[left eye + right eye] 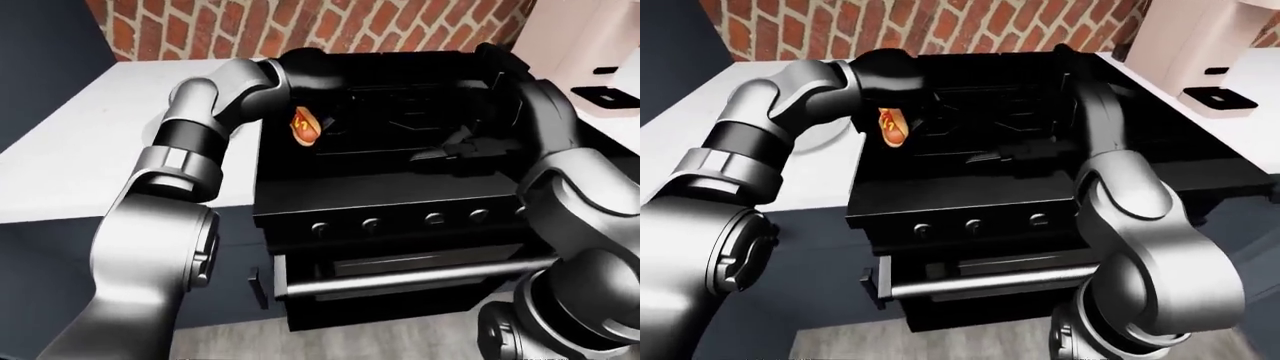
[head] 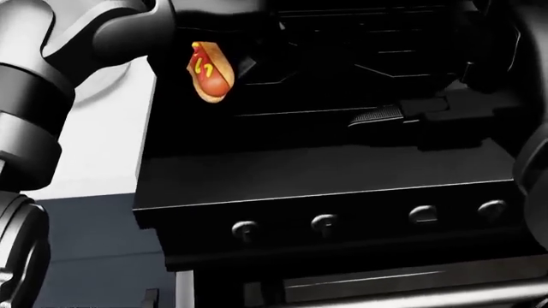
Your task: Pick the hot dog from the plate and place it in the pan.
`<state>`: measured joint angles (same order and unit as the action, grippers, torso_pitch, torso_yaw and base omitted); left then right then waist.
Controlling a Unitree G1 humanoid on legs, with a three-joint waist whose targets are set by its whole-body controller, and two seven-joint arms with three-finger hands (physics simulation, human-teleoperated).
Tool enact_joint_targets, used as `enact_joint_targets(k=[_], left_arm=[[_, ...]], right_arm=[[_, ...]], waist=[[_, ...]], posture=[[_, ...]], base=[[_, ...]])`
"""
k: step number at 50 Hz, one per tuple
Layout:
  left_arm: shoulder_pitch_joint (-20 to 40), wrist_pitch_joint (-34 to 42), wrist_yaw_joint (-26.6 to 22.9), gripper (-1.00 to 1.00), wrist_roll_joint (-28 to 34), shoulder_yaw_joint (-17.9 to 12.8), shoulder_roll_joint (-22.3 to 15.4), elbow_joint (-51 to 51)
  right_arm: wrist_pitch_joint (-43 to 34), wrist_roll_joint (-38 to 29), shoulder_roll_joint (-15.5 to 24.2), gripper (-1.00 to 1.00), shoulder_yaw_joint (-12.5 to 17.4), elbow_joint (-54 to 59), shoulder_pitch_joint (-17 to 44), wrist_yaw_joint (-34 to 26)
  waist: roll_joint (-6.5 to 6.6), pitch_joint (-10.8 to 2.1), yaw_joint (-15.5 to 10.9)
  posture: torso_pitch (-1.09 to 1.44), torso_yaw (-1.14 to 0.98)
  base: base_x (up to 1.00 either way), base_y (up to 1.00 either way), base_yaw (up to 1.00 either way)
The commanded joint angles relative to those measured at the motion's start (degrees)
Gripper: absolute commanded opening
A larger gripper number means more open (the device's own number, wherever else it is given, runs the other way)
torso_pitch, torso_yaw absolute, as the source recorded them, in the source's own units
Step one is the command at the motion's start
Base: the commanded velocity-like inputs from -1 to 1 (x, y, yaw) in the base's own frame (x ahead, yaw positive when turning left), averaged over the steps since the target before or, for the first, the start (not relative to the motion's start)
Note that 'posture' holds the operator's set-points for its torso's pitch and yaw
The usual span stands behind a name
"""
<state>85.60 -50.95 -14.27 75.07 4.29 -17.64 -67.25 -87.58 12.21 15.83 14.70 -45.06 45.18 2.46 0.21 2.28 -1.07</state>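
The hot dog (image 2: 210, 74), a red sausage with yellow mustard in a bun, hangs end-down in my left hand (image 1: 312, 126), whose black fingers are shut round it. It is in the air just past the left rim of the black stove (image 2: 326, 173). The white plate (image 1: 832, 129) lies on the counter to the left, mostly hidden by my left arm. The black pan (image 1: 395, 112) sits on the stove and hardly stands out. My right hand (image 1: 472, 150) is over the stove's right side, and its grip is hidden in the dark.
A white counter (image 1: 80, 142) runs left of the stove. Several knobs (image 2: 324, 222) and an oven door bar (image 1: 400, 277) line the stove's face. A brick wall (image 1: 330, 22) stands behind. A white appliance (image 1: 1200, 52) sits at the top right.
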Motion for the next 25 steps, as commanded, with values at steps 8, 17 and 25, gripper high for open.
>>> enact_joint_targets(k=[8,17,25], left_arm=[[2.14,0.65,0.50,-1.00,-1.01,-0.94,-0.88,1.79],[2.31,0.64,0.48,-1.00,-1.05,-0.93,-0.75,1.57],[1.95,0.62,0.46,-1.00,-1.09,-0.88,-0.64,1.76]], right_arm=[[1.46,-0.03,0.50,1.00,0.23,-1.34,1.92,-0.22],[1.02,-0.13,0.67,1.00,0.35,-1.21,2.58,-0.39],[0.92,-0.19,0.93,1.00,0.52,-1.12,2.79,-0.71]], waist=[[2.51,-1.57,0.61],[-1.19,-1.20,0.52],[-3.28,-1.73,0.14]], posture=[[0.00,0.00],[0.00,0.00],[0.00,0.00]], base=[[0.00,-0.25,0.00],[0.00,-0.25,0.00],[0.00,-0.25,0.00]])
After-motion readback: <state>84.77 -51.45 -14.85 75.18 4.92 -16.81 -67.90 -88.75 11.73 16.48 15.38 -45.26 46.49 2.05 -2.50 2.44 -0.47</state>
